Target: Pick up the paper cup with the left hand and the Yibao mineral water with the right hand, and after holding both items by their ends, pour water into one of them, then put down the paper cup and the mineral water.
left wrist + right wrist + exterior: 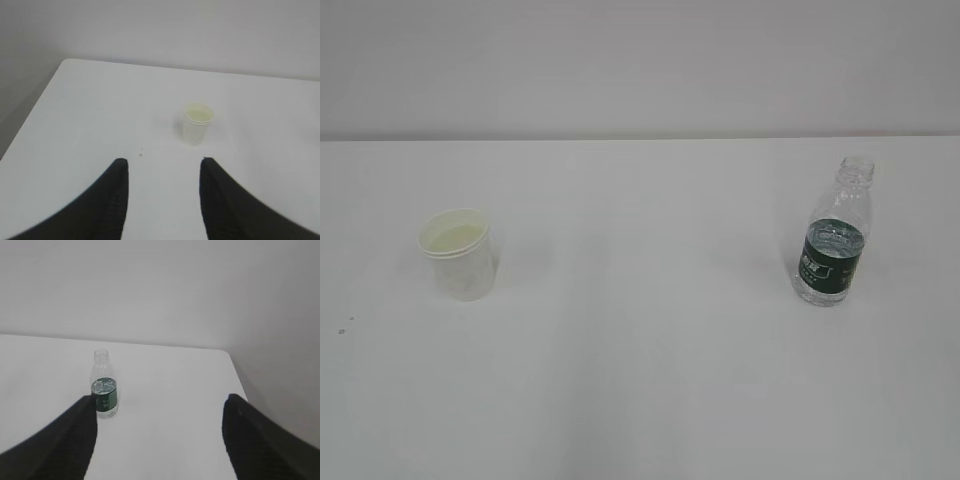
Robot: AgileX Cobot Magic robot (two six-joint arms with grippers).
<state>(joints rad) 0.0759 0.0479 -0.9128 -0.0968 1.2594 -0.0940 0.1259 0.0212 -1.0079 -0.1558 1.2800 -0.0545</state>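
Left black claw (161, 172) gaping half-wide, empty | right black claw (157, 410) gaping wide, empty | approaching small white paper cup (197, 123) and clear ribbed green-labelled bottle (104, 391) | next: closing in, gripping each

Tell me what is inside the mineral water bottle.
The Yibao mineral water holds clear water up to about the top of its green label. The label hides the water lower down. No cap on top.

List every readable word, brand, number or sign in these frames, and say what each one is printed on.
None can be read.
Mineral water bottle: the dark green label band carries white print, too small and blurred to read in any view.
Paper cup: plain white, no print visible.
Table: no text.
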